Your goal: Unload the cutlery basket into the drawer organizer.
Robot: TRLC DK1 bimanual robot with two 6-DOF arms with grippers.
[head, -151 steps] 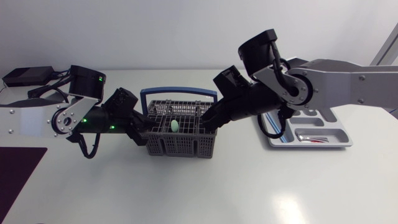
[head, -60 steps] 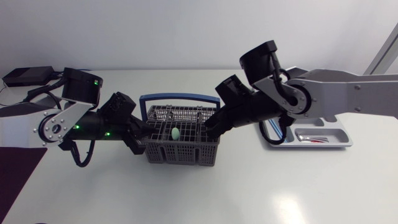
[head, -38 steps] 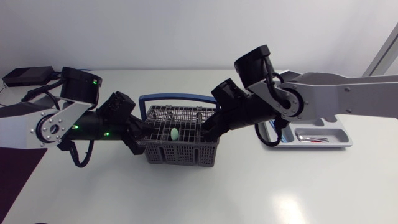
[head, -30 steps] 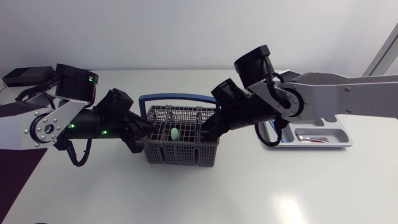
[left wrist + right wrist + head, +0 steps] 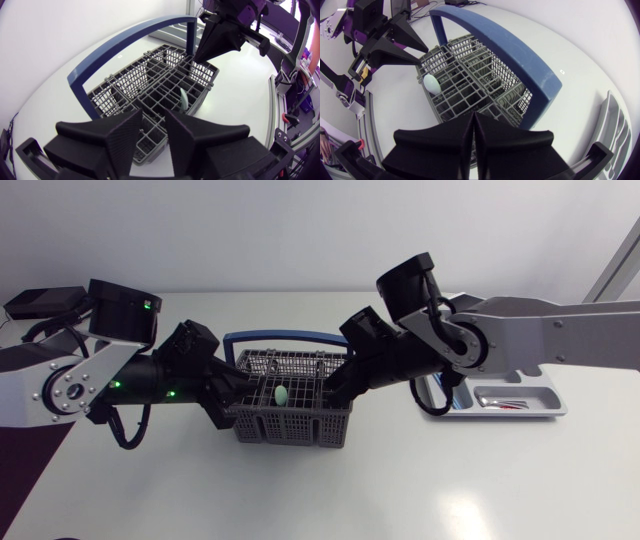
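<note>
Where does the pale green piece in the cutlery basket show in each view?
Head view: the pale green piece stands in the middle of the cutlery basket.
Left wrist view: in the basket, ahead of the left claw, at.
Right wrist view: ahead of the right claw, at the basket's far side.
Shared landmark: the basket's blue handle.

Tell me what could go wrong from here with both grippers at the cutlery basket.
1. The right gripper is shut at the rim of the basket. It would need to open to take the mint piece, and pressing down could jam it on the grid.
2. The left gripper is open astride the opposite rim, so a nudge could slide or tip the basket.
3. The blue handle arches overhead and could snag an arm.
</note>
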